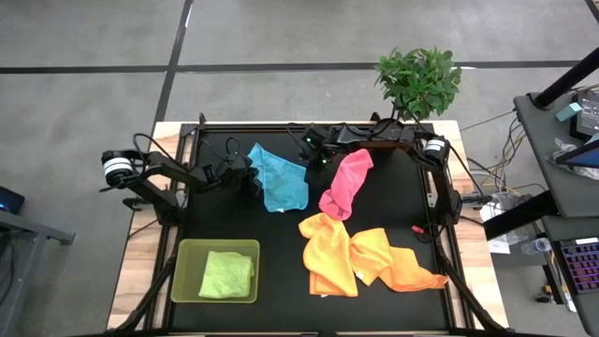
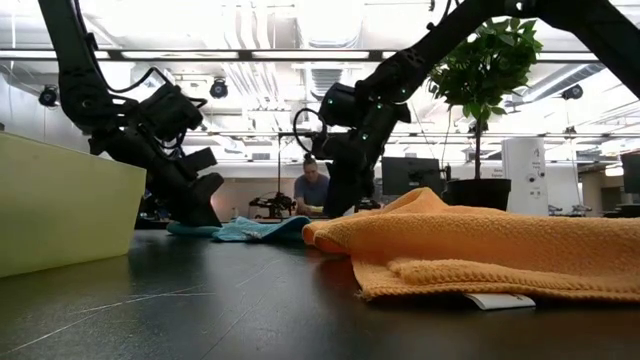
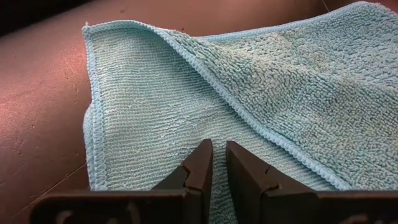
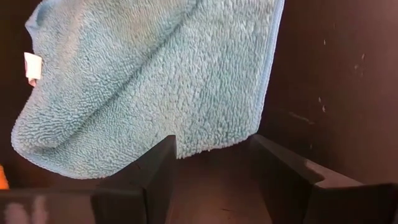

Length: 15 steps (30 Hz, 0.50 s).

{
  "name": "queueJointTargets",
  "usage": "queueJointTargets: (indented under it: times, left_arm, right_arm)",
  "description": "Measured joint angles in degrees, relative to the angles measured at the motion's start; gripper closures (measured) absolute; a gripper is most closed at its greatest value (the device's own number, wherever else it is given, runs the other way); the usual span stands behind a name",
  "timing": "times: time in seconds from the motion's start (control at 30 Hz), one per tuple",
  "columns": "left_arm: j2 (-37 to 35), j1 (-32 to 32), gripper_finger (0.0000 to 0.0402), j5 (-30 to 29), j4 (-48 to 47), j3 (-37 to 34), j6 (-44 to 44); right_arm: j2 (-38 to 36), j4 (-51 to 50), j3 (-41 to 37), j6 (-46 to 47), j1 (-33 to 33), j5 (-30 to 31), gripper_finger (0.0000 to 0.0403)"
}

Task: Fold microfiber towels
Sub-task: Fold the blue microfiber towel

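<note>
Orange towel (image 2: 480, 250) lay nearest; my left tool (image 3: 219, 163) pinched the blue towel (image 1: 279, 178), my right tool (image 4: 211, 163) gaped empty beside it

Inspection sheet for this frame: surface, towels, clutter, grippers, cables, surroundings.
Surface: black table, wooden edges.
Job's things: blue towel partly folded; pink towel crumpled; orange towels heaped; green towel folded in tray.
Clutter: small red object.
Grippers: left gripper nearly shut on the blue towel; right gripper open at its edge.
Cables: along arm bases.
Surroundings: potted plant, desk, seated person.
</note>
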Motion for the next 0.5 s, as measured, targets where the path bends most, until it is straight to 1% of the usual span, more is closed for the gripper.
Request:
queueJointTargets:
  times: [0.5]
  left_arm:
    - [0.0,0.0,0.0369,-0.1,0.8,-0.1,0.0]
  right_arm:
    - [0.0,1.2,-3.7,5.1,0.0,0.0,0.0209]
